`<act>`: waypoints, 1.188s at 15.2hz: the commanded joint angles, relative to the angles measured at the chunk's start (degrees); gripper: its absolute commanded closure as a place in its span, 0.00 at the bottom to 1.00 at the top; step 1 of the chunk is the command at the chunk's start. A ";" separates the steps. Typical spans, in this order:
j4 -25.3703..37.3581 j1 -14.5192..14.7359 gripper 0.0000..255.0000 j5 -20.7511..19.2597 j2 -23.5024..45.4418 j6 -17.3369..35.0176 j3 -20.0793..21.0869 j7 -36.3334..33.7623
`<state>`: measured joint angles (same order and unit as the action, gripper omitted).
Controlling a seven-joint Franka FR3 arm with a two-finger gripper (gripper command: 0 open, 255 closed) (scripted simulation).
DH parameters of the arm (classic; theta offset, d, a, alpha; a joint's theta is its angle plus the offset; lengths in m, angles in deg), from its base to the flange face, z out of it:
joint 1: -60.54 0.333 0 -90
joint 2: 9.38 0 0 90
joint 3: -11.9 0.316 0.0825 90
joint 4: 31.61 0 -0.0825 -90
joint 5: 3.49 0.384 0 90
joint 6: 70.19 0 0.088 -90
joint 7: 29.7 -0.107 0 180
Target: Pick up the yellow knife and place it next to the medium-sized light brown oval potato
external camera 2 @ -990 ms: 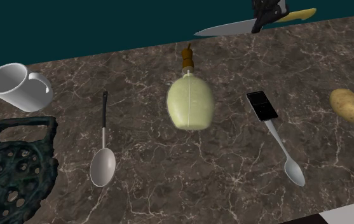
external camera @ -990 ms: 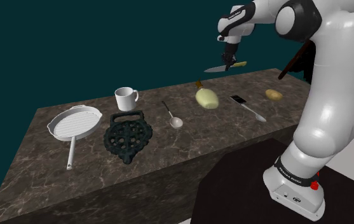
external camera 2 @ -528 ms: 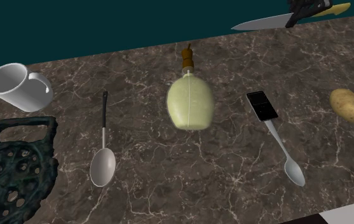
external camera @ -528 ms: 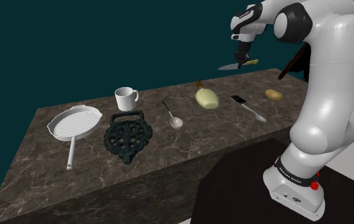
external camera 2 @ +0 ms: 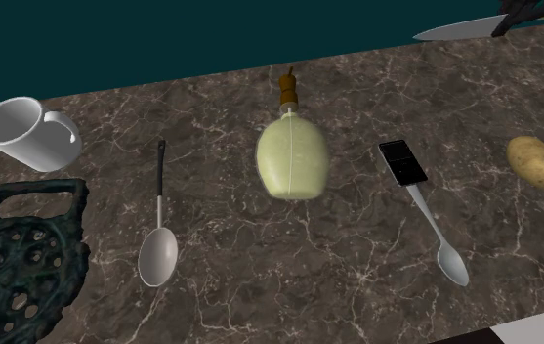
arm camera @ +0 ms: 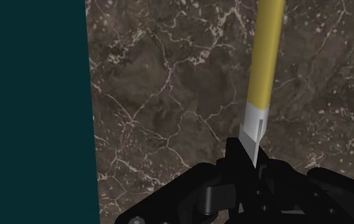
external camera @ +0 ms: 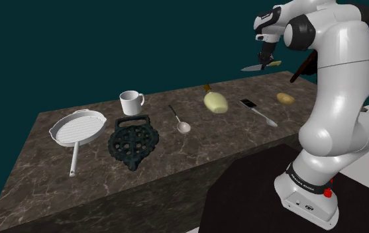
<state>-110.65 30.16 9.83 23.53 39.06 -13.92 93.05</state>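
Note:
My gripper (external camera: pixel 265 59) is shut on the yellow-handled knife (external camera: pixel 258 65) and holds it level in the air above the counter's far edge. The blade points to the shoulder view's left and the handle to its right. In the second exterior view the knife's blade (external camera 2: pixel 458 29) shows at the top right, with the gripper (external camera 2: pixel 516 12) clasping it by the blade's base. In the wrist view the yellow handle (arm camera: pixel 265 57) runs away from the gripper (arm camera: pixel 248 156) over the marble. The light brown potato (external camera: pixel 285 98) (external camera 2: pixel 539 162) lies on the counter, nearer the stand than the knife.
A dark marble counter (external camera: pixel 163 149) carries a white grill pan (external camera: pixel 78 128), a black trivet (external camera: pixel 133 141), a white mug (external camera: pixel 131 102), a dark-handled spoon (external camera 2: pixel 158 244), a pale green flask (external camera 2: pixel 291 161) and a black-handled spoon (external camera 2: pixel 426 210) beside the potato. Teal wall behind.
The gripper has carried the knife toward the shoulder view's right and slightly higher, closer to above the potato. Nothing on the counter has moved.

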 commanded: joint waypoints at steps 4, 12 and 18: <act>0.24 -1.35 1.00 0.88 2.17 1.78 0.28 1.39; -2.87 -1.37 1.00 1.84 4.16 6.73 0.90 1.97; -4.51 -1.57 1.00 2.69 6.08 10.17 1.50 2.44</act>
<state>-114.64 28.53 12.39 29.39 48.51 -12.53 95.45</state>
